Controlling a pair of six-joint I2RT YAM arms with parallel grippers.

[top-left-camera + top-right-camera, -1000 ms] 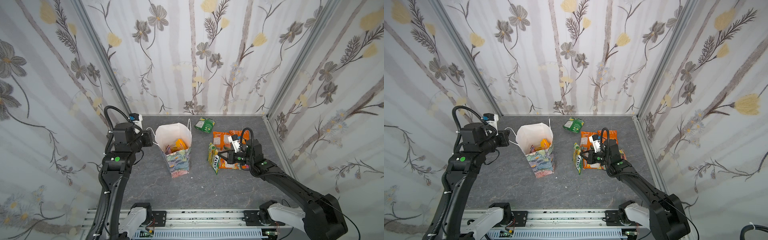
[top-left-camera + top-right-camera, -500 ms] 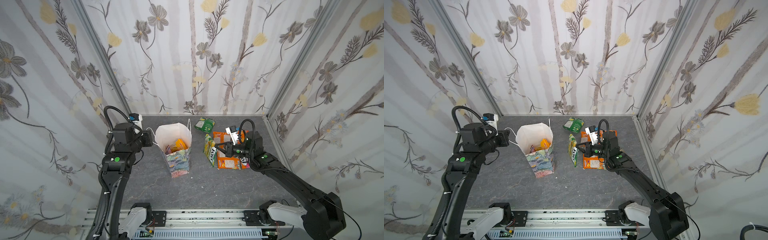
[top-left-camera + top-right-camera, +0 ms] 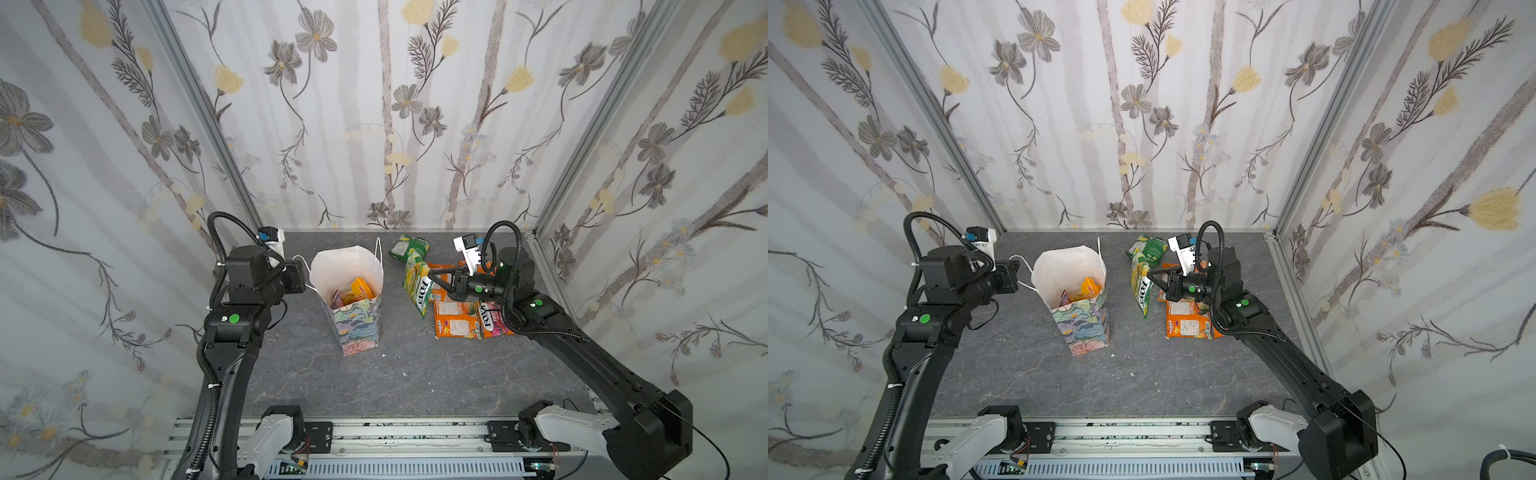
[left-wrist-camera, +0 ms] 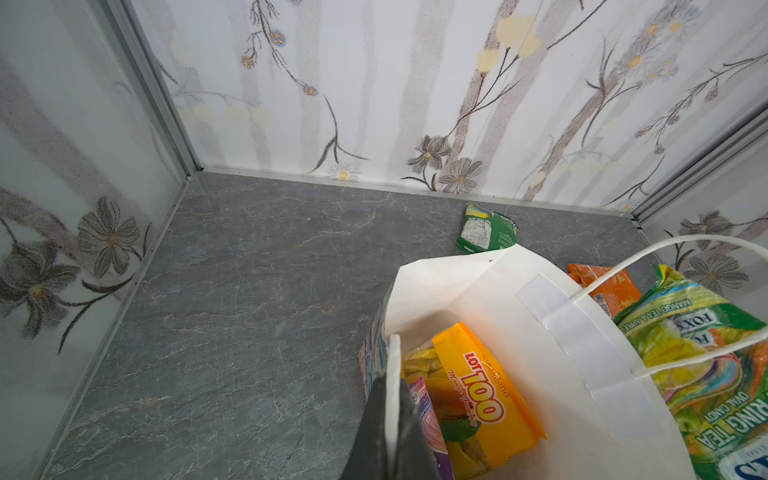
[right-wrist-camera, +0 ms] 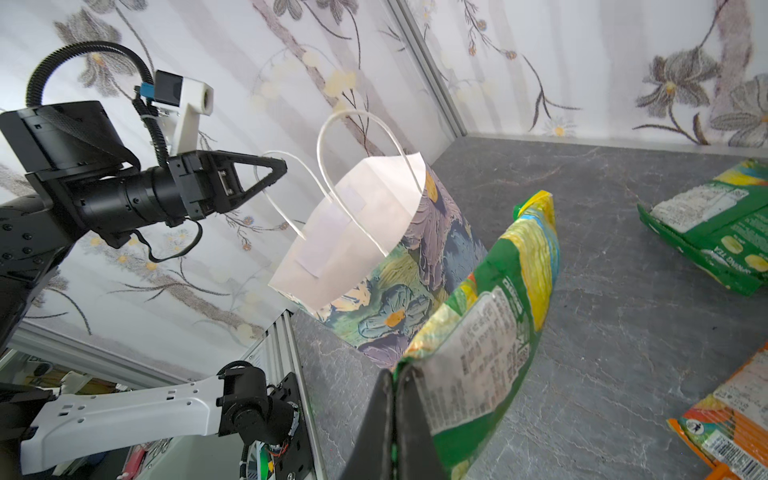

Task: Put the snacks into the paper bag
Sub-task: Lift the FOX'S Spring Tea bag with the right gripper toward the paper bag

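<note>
The floral paper bag stands upright and open left of the middle of the table. My left gripper is shut on its white cord handle at the left rim. Inside lie an orange-yellow LOT 100 packet and a purple one. My right gripper is shut on a green-yellow FOX'S packet. It hangs upright in the air just right of the bag's rim.
A green packet lies near the back wall. Orange packets and a pink one lie under my right arm. Floral walls close three sides; a metal rail runs along the front.
My right gripper has lifted the green-yellow packet off the pile and carried it up and left, closer to the bag. The left arm and bag have stayed put.
</note>
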